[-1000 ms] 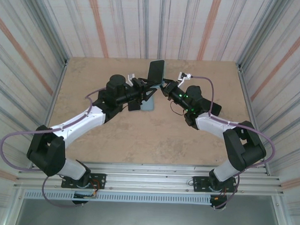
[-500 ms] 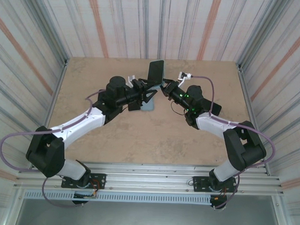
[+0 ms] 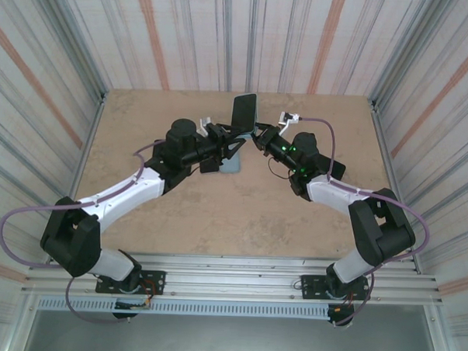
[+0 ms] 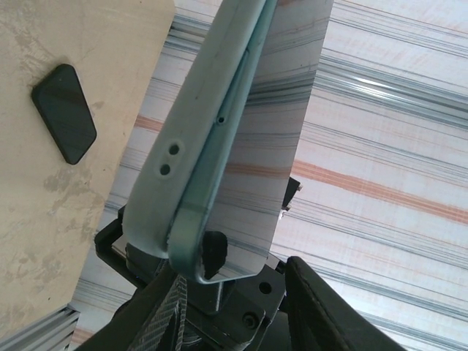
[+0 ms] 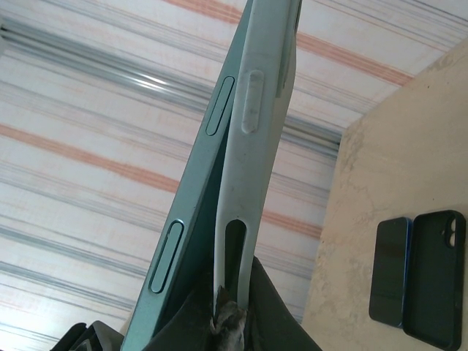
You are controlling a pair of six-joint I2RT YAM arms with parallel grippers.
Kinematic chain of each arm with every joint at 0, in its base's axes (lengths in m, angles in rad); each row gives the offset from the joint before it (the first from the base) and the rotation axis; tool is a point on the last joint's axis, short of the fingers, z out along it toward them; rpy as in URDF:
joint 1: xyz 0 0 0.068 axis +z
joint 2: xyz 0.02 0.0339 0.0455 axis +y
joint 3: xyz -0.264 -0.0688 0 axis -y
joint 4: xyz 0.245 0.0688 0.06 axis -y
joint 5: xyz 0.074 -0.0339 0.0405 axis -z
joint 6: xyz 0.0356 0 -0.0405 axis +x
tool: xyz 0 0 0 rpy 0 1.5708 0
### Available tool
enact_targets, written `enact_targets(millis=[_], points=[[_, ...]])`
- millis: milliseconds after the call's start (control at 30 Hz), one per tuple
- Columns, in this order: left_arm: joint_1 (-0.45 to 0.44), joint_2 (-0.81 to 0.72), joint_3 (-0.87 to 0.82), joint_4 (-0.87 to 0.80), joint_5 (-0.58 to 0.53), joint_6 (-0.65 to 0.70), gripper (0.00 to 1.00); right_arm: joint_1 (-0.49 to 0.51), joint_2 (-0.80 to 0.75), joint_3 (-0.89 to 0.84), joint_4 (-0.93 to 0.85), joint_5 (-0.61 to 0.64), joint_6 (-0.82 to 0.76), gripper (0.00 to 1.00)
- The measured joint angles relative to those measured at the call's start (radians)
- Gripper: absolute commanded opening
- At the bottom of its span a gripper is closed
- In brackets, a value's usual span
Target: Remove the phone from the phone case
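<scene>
Working through the separating step, with the phone [image 5: 197, 212] part-way out of the phone case [image 5: 252, 146]: showing a gap along one long edge between the teal body and the pale case in both wrist views, spread apart at the lower end by the right gripper and closing up toward the top. Holding the pair raised on end over the far middle of the table [image 3: 217, 214], near its far edge and clear of the surface.

Pinching the case edge with the right gripper [image 3: 260, 138], jaws closed almost fully on the pale rim. Keeping the left gripper [image 3: 232, 138] at the lower end, jaws still part-way open and not clamped on it yet.

Reaching in from both sides, forearms angling toward each other, grippers meeting at the phone's lower end.

Judging the next move as calling for drawing the case sideways with the right arm while steadying the phone with the left, widening the gap up toward the top, and probably needing to close the left gripper first.

Leaving alone a dark phone [image 5: 387, 272] and a black case [image 5: 437, 267] lying flat side by side on the table.
</scene>
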Motion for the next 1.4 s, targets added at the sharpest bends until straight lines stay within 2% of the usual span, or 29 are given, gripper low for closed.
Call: enact_targets(millis=[533,800,967,1100,1400], points=[[0.005,0.038,0.025,0.017,-0.021,-0.003,0.38,-0.001,0.015,0.0,0.014,-0.003,0.005,0.0],[0.008,0.038,0.064,-0.038,-0.084,0.012,0.36,0.01,0.044,0.0,0.097,0.037,0.023,0.0],[0.01,0.061,0.1,-0.057,-0.113,0.02,0.32,0.014,0.053,0.0,0.13,0.058,0.034,0.0],[0.013,0.083,0.12,-0.063,-0.126,0.024,0.23,0.014,0.061,0.0,0.143,0.059,0.039,0.0],[0.014,0.103,0.154,-0.066,-0.146,0.027,0.12,0.015,0.068,0.0,0.124,0.059,0.041,0.0]])
